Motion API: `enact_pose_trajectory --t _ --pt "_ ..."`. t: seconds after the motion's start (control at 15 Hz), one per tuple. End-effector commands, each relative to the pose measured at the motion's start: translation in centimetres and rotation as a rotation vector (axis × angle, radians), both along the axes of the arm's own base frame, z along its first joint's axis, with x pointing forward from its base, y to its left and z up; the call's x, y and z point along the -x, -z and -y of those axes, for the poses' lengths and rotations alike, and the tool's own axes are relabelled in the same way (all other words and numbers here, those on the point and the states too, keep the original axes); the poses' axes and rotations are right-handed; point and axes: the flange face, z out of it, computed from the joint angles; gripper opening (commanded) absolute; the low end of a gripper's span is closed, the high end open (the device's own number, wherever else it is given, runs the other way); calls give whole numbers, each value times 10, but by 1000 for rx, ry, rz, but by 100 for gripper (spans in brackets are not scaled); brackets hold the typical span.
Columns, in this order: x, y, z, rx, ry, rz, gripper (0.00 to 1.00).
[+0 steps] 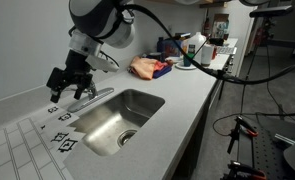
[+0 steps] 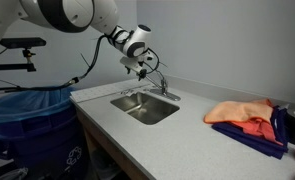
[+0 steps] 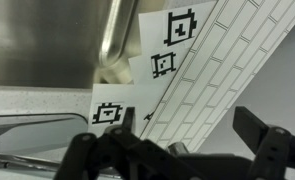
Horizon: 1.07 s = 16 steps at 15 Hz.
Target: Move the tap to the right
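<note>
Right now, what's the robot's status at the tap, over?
Gripper open, empty, hovering by the tap. Tap at the sink rim, not gripped. Only flat paper sheets nearby.

The tap is polished chrome, mirror-bright along its spout at the lower left of the wrist view. The sink is brushed steel with a dull satin sheen. The desk is a smooth, matt, pale grey surface. White printed paper markers lie flat beside a matt paper sheet printed with white tiling. The end effector looks like matt black plastic. At the right edge of an exterior view lies soft, crumpled orange cloth.
</note>
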Motion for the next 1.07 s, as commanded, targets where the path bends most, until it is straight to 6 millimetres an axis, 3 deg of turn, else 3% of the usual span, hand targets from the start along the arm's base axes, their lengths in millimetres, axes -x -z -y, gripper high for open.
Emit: enact_pose_trajectory --t 0.0,0.53,0.67,1.0 --pt "10 -18 -9 45 -22 45 100" --pt "13 -67 -27 91 -37 180 100" --pt "6 -67 -28 78 -16 231 100" --pt "-15 -42 -20 77 32 322 100"
